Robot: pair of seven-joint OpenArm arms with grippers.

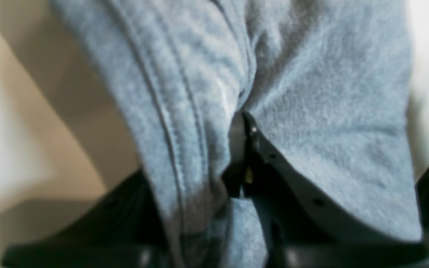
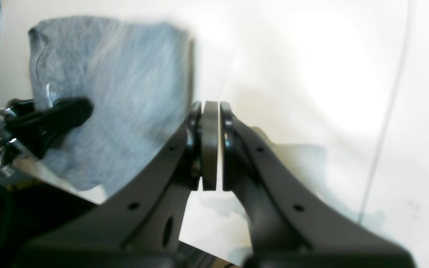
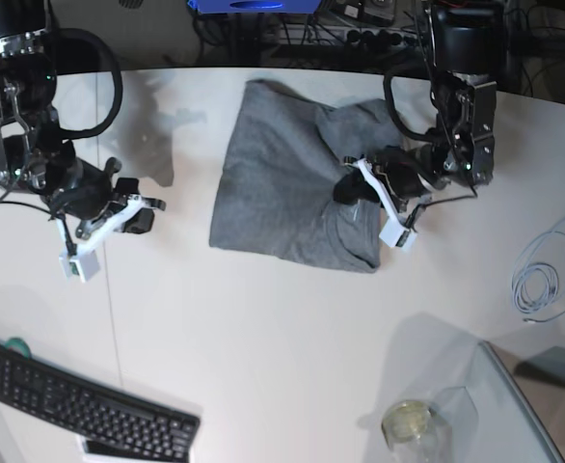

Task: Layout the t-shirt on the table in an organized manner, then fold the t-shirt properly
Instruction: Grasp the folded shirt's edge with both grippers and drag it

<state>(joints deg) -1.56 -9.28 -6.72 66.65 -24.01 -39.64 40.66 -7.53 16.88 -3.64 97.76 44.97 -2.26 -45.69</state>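
both grippers sit at opposite ends of the job: our left gripper (image 1: 242, 123) is pinched on a bunched fold of the t-shirt (image 3: 292, 188), the stitched hem running up past one finger in the left wrist view, while our right gripper (image 2: 210, 145) has its jaws pressed together on nothing, hovering over bare table (image 3: 263, 328) well apart from the cloth.

the t-shirt lies in the upper middle of the table in the base view, a grey, roughly rectangular heap rather than a spread garment (no sleeve or neckline is plain to us, and the far corner near the table's back edge looks doubled over). the left gripper bites it at its right edge, near the lower right corner.

we judge we are in the folding step, not the laying-out: the cloth is doubled on itself and one arm alone has a hold. the next move, as we read it, calls for drawing that held edge inward over the heap so the cloth folds over, keeping it low so the fabric lies flat. the right arm would need to open and come across to the opposite edge, or pin it, so the shirt doesn't just slide along.

further out, a keyboard (image 3: 80, 405), a jar (image 3: 408, 424) and a coiled cable (image 3: 543, 280) lie clear of the working area.
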